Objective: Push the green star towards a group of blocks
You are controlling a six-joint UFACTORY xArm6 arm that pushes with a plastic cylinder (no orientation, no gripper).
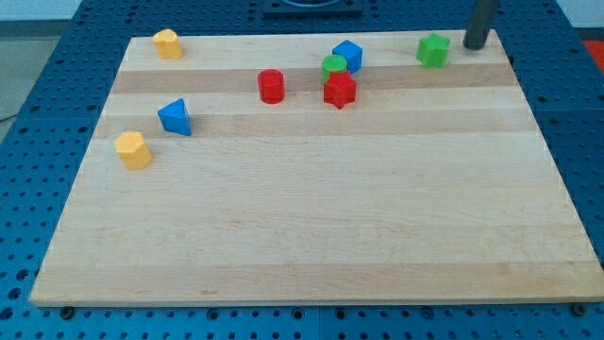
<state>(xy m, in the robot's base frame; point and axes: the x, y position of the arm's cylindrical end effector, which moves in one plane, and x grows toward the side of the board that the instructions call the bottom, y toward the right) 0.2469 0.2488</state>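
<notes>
The green star [433, 50] lies near the board's top right corner. My tip [474, 45] stands just to the star's right, a small gap apart, at the board's top edge. A group of three blocks sits to the star's left: a blue block [347, 56], a green cylinder [333, 67] and a red star [339, 91], close together or touching.
A red cylinder [271, 86] stands left of the group. A blue triangle [175, 117] and a yellow block [133, 150] lie at the left side. Another yellow block [167, 43] sits at the top left corner. The wooden board [311, 227] rests on a blue perforated table.
</notes>
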